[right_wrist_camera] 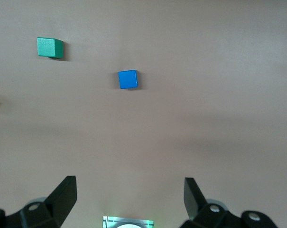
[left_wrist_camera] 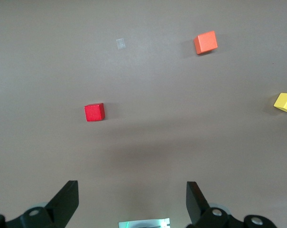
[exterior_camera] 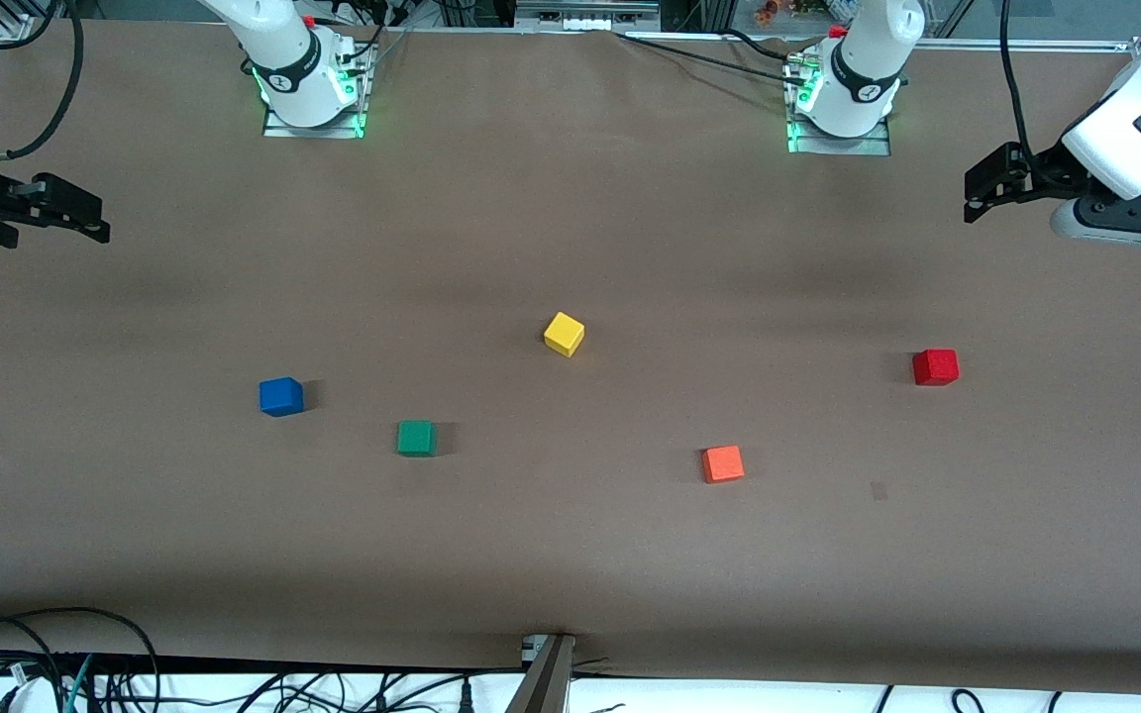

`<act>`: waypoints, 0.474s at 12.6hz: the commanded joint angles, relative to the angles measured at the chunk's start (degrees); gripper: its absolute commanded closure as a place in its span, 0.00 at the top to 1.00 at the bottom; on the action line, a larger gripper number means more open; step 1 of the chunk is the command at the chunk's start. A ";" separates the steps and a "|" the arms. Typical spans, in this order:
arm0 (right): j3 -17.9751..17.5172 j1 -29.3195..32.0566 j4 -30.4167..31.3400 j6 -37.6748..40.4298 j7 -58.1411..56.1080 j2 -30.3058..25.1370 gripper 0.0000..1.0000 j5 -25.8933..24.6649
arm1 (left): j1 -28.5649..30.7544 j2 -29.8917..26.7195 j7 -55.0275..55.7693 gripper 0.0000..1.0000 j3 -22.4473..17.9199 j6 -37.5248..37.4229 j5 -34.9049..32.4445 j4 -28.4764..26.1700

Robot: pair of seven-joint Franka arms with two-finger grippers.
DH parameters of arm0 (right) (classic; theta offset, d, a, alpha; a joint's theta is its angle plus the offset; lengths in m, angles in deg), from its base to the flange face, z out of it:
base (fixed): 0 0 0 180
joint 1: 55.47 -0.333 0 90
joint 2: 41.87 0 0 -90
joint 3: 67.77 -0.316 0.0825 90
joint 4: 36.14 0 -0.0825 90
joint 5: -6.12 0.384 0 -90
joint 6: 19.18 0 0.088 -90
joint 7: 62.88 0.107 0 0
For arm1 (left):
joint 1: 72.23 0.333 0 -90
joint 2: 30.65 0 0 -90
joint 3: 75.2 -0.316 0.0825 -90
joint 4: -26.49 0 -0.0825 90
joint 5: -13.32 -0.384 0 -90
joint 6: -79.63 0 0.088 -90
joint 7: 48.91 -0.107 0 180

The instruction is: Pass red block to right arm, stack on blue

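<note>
Left gripper [exterior_camera: 977, 198] was up in the air over bare table at the left arm's end, fingers [left_wrist_camera: 67, 199] spread wide, nothing between them. Right gripper [exterior_camera: 95, 223] was the same at the right arm's end: raised, fingers [right_wrist_camera: 65, 194] apart, empty. Both arms were parked at the edges, waiting.

Landmark: yellow cube [exterior_camera: 564, 334], sitting roughly mid-table.

- Red block [exterior_camera: 935, 366] lay flat on the table [exterior_camera: 570, 555], well apart from the yellow cube toward the left arm's end and slightly nearer the front camera. Untouched. It showed in the left wrist view [left_wrist_camera: 94, 112] ahead of the open fingers, not between them.
- Blue cube [exterior_camera: 280, 396] was well apart from the yellow cube toward the right arm's end, also a bit nearer the front camera. Nothing was on top of it. It showed in the right wrist view [right_wrist_camera: 128, 79], clear of the fingers.
- Green cube [exterior_camera: 416, 438] sat between blue and yellow along the table, nearer the camera than the yellow cube, near the blue one but not touching.
- Orange cube [exterior_camera: 723, 463] sat nearer the camera than the yellow cube, offset toward the left arm's end, between yellow and red along the table.

All five cubes were separate, none stacked, each resting on a face. A small pale mark [exterior_camera: 879, 490] showed on the table near the orange cube, toward the left arm's end.
</note>
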 commanded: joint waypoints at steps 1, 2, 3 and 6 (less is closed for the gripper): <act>-0.02 0.05 -1.31 0.34 0.07 0.62 1.00 0.19 | -0.09 0.68 -1.21 1.00 0.21 -0.32 -1.42 1.76; -0.02 0.31 -1.31 0.34 0.07 0.70 1.00 0.19 | -0.09 0.68 -1.12 1.00 0.13 -0.31 -1.42 1.68; -0.02 0.48 -1.31 0.34 -0.02 0.71 1.00 0.19 | -0.09 0.76 -1.12 1.00 0.21 -0.31 -1.42 1.68; -0.02 0.49 -1.31 0.34 -0.02 0.79 1.00 0.19 | -0.53 0.94 -1.12 1.00 0.21 -0.31 -1.42 1.68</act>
